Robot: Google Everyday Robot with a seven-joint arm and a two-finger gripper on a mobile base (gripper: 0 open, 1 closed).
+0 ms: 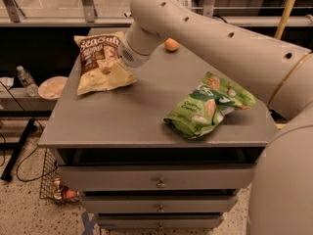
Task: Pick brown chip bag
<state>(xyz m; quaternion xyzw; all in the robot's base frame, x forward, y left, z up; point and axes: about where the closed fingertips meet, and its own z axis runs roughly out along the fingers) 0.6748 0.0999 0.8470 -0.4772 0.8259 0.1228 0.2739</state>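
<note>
The brown chip bag (100,60) lies flat at the back left of the grey cabinet top (122,116), with white "Sea Salt" lettering on its dark upper panel and a pale yellow lower part. My gripper (123,61) is at the bag's right edge, low over the pale lower corner. It sits at the end of my large white arm (205,38), which reaches in from the right. The arm's wrist covers the gripper end and part of the bag's right side.
A bright green snack bag (208,105) lies at the right front of the top. An orange (171,44) sits at the back, behind the arm. Drawers (159,180) run below the front edge. A plate (51,87) and a bottle (27,81) are on a low shelf to the left.
</note>
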